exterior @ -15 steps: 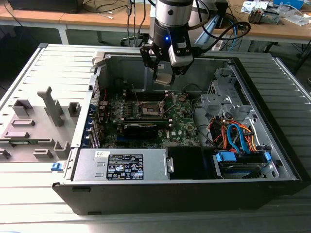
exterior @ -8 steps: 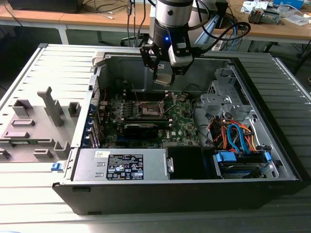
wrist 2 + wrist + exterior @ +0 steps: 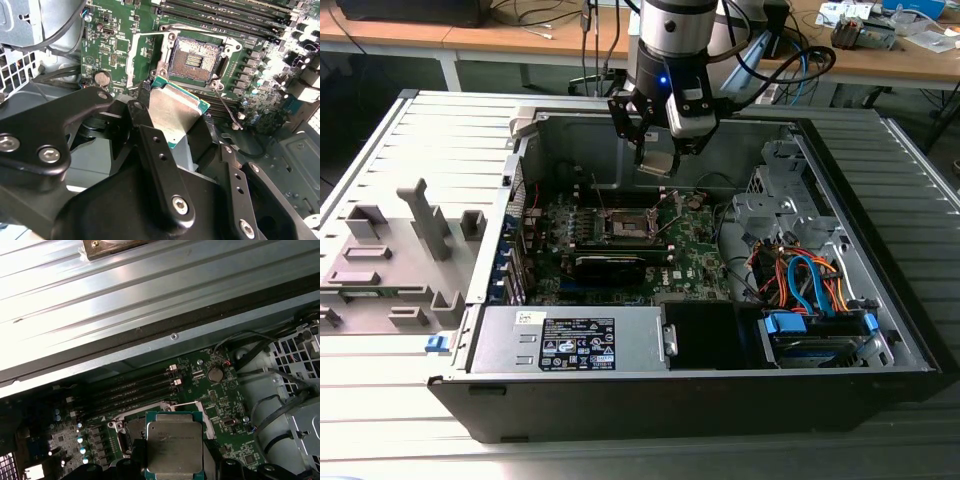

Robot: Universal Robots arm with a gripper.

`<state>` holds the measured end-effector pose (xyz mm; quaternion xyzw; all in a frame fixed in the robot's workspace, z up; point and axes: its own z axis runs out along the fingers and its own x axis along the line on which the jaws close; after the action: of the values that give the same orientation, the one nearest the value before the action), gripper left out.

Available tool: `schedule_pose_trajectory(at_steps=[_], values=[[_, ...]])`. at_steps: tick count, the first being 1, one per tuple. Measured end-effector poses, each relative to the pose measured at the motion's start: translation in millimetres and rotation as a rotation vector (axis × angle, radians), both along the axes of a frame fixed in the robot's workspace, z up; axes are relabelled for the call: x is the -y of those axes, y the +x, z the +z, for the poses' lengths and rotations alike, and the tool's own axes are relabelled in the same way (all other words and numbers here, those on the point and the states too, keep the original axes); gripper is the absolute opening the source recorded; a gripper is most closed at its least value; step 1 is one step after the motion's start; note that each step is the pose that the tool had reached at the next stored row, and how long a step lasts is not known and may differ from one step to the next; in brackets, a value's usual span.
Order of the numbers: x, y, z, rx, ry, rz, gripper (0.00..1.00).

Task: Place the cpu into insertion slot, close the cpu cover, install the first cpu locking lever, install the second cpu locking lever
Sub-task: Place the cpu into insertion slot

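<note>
The tool (image 3: 177, 129), clenched on the cpu (image 3: 176, 107), hangs near the insertion slot (image 3: 194, 60); a skewed descent might bend its contacts.

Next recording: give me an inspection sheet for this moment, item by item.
Surface: ribbed metal table carrying an open computer case.
Job's things: cpu held above the board; insertion slot bare; cpu cover swung open.
Clutter: grey fixture blocks on the table at the exterior view's left.
Grippers: gripper shut on the cpu.
Cables: orange and blue cables inside the case.
Surroundings: wooden benches behind.
</note>
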<state>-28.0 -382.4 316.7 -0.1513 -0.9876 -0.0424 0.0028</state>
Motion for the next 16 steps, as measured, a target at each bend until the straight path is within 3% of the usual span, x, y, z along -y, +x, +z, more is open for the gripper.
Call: schedule_pose_trajectory(at_steps=[16], values=[[0.0,0.0,-1.2,-0.0001,-0.0007,-0.012,0.54]])
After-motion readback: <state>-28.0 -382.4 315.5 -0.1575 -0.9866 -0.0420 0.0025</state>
